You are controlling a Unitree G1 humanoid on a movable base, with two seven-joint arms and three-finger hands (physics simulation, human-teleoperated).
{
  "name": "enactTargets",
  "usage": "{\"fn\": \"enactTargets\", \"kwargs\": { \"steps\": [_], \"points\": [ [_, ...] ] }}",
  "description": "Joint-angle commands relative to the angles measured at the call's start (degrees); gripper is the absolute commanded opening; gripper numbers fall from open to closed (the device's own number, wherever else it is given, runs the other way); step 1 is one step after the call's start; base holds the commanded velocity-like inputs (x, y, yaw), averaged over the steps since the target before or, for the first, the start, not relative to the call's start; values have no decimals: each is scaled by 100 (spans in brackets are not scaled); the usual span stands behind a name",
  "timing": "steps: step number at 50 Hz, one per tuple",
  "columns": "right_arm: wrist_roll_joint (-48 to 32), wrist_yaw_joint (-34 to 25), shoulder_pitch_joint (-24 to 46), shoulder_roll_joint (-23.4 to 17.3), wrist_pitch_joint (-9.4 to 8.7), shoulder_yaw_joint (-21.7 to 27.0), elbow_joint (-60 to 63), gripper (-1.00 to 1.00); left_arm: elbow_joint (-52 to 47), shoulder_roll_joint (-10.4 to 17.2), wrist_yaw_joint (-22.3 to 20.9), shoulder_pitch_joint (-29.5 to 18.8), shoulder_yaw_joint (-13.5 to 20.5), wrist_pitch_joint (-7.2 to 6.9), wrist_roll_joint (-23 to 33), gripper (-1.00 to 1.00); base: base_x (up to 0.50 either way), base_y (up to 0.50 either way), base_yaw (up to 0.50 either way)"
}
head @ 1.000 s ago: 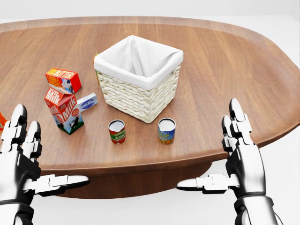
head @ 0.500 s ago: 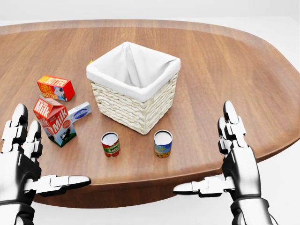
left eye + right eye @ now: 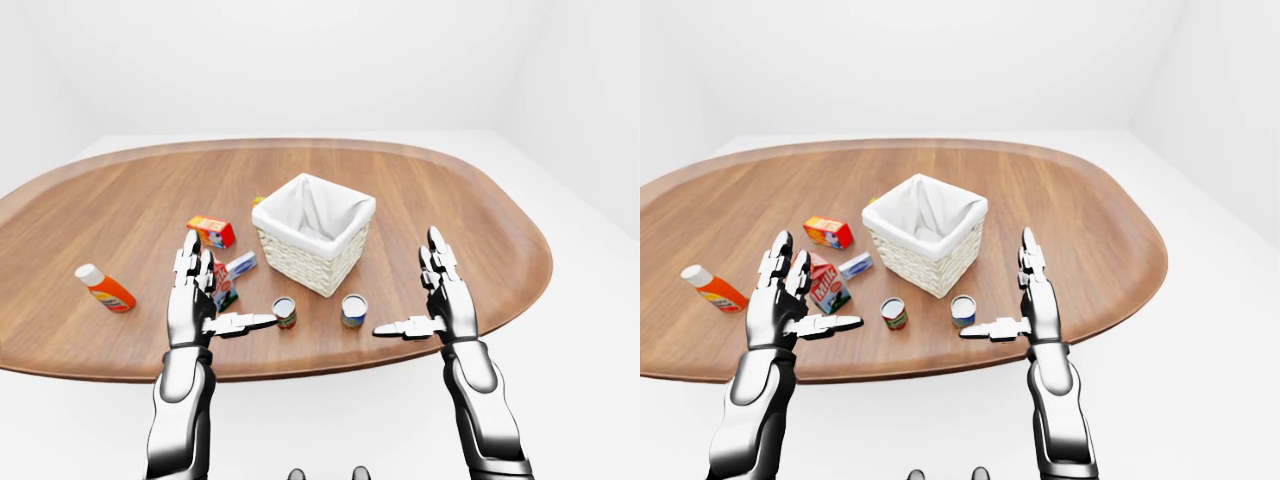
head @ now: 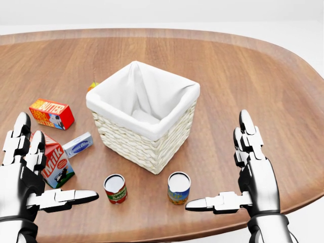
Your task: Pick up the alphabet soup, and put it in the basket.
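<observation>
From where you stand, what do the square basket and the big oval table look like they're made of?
The square pale basket looks like woven wicker or straw: its walls show braided rows, and a white cloth lining folds over the rim. The big oval brown table looks like polished wood, with grain streaks and a soft sheen, though it is only a render.

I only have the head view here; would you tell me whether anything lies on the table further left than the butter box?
Observer: Yes. In the left-eye view an orange bottle with a white cap stands upright near the left edge of the table.
Operator: Thank you. My picture also cuts off the table on the right; how does it end there?
Observer: It closes in a rounded end, to the right of the open right robot hand in the left-eye view. Beyond it there is only white floor.
</observation>
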State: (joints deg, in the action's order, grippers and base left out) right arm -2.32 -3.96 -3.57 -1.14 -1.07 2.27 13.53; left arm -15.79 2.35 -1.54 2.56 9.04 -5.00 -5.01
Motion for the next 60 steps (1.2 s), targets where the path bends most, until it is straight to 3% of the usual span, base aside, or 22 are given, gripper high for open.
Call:
{"fn": "enactTargets", "kwargs": {
  "steps": [1, 35, 50, 60],
  "points": [
    [6, -3, -11, 4, -20, -6, 24, 100, -25, -5, 9, 13, -9, 0, 6, 100, 32, 0, 0],
    [-45, 22, -10, 7, 2, -30, -12, 100, -17, -3, 12, 10, -9, 0, 24, 100, 28, 0, 0],
    [-229, 134, 2, 11, 135, -65, -157, 100, -4, -4, 17, 5, -7, 0, 21, 100, 16, 0, 0],
    [-240, 135, 14, 0, 33, -35, -109, 100, 18, -1, 18, -4, -7, 0, 20, 100, 0, 0, 0]
  ]
}}
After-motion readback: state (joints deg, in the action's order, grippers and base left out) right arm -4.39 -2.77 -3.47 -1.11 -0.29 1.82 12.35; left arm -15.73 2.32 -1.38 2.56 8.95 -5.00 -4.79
